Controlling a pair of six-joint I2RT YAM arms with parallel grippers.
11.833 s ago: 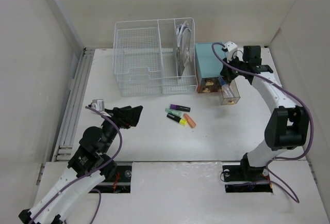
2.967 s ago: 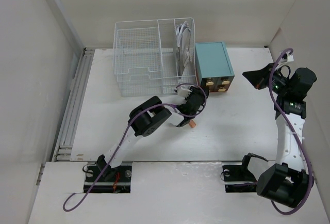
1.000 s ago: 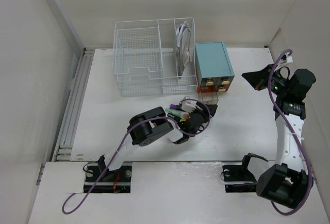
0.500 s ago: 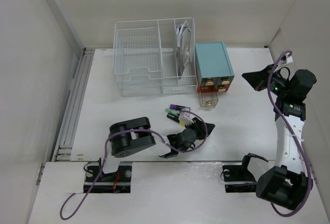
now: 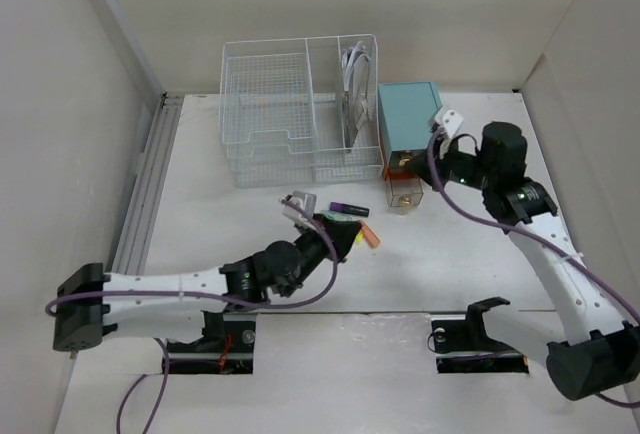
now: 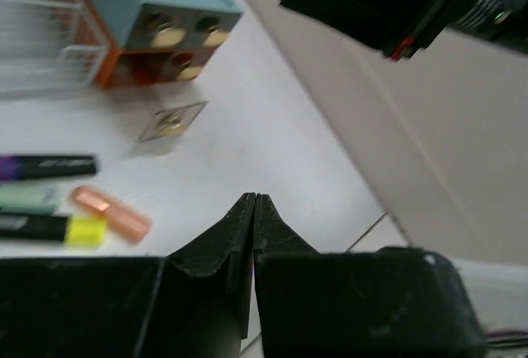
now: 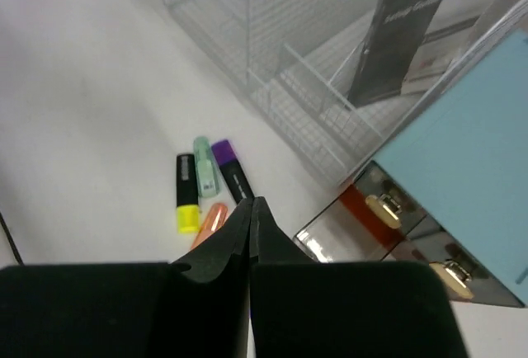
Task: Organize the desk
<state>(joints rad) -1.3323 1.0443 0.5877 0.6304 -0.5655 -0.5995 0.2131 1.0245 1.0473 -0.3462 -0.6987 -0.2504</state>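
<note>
On the desk (image 5: 200,204), mid-surface: highlighters (image 5: 350,210) lie loose near a pulled-out clear drawer (image 5: 403,194), likely their destination. Left gripper (image 6: 253,205) pinched shut, empty, in the air short of them. Right gripper (image 7: 250,209) also shut, empty, by the teal box (image 5: 410,119).

Desk (image 5: 200,209) — markers (image 5: 350,211), basket (image 5: 290,104), teal box (image 5: 408,119).

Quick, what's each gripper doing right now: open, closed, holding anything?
Left gripper: closed, nothing between the fingers.
Right gripper: closed, nothing between the fingers.
</note>
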